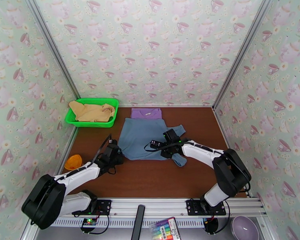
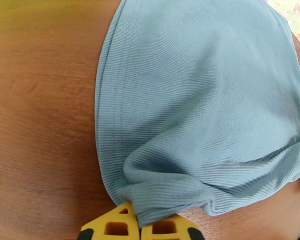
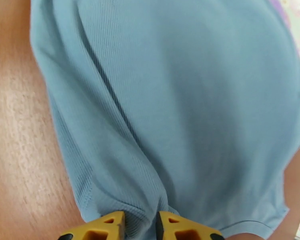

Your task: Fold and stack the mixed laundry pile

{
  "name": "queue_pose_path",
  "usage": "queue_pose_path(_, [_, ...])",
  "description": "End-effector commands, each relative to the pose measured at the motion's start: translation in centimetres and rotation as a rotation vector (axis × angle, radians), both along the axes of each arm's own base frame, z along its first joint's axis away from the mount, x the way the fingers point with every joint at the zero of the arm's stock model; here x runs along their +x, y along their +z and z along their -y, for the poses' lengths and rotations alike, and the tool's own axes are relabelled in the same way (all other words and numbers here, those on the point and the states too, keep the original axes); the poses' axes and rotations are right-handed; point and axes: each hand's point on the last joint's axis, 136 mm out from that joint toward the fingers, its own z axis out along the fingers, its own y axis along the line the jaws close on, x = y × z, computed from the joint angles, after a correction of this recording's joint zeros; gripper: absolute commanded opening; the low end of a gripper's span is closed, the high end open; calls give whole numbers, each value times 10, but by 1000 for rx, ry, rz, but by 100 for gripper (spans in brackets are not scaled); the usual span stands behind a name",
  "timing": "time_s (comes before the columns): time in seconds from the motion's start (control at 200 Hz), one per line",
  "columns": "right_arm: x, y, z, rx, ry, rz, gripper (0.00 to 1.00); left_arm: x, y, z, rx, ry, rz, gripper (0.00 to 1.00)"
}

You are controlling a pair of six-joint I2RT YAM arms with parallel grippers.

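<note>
The slate-blue shirt (image 1: pixel 144 137) lies spread on the brown table in the middle. My left gripper (image 1: pixel 117 154) is at its near left corner; in the left wrist view its yellow fingers (image 2: pixel 110 225) are shut on a bunched corner of the slate-blue shirt (image 2: pixel 206 97). My right gripper (image 1: pixel 169 147) sits at the shirt's right edge by the sleeve; in the right wrist view a fold of the slate-blue shirt (image 3: pixel 182 97) lies between its open fingers (image 3: pixel 178 229). The purple T-shirt (image 1: pixel 146 113) lies folded behind the blue one. The tan-yellow garment (image 1: pixel 92 111) rests in the basket.
The green mesh basket (image 1: pixel 110 101) stands at the back left corner. An orange object (image 1: pixel 73 161) lies by the left wall near my left arm. A marker pack (image 1: pixel 165 229) and a purple bowl (image 1: pixel 244 228) sit below the front rail.
</note>
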Motion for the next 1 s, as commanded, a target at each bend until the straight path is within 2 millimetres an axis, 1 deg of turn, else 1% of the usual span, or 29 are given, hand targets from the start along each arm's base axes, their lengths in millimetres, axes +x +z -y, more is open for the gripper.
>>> queue_pose_path(0.0, [11, 18, -7, 51, -38, 26, 29, 6, 7, 9, -17, -31, 10, 0])
queue_pose_path(0.135, [15, 31, -2, 69, -81, 74, 29, 6, 7, 9, -15, -33, 11, 0])
queue_pose_path(0.155, [15, 33, -1, 83, -118, 68, 29, 6, 6, 9, -14, -32, 9, 0])
queue_pose_path(0.245, [10, 43, 2, 119, -176, 59, 29, 6, 6, 10, -18, -33, 10, 0])
queue_pose_path(0.321, [-2, 51, 3, 171, -221, 30, 30, 6, 6, 11, -22, -35, 11, 0])
queue_pose_path(0.411, [-22, 61, 5, 255, -291, -33, 34, 7, 7, 12, -26, -36, 11, 0])
queue_pose_path(0.546, [-52, 68, 1, 398, -459, -239, 39, 8, 9, 13, -28, -41, 17, 0])
queue_pose_path(0.656, [-76, 59, -12, 510, -565, -447, 42, 9, 10, 13, -33, -41, 20, 0])
queue_pose_path(0.746, [-83, 46, -18, 564, -632, -539, 44, 9, 11, 14, -36, -44, 22, 0])
queue_pose_path(0.846, [-79, 30, -17, 561, -681, -546, 44, 10, 12, 15, -39, -47, 23, 0])
queue_pose_path(0.992, [-64, 20, -22, 550, -704, -533, 46, 9, 13, 16, -41, -49, 24, 0])
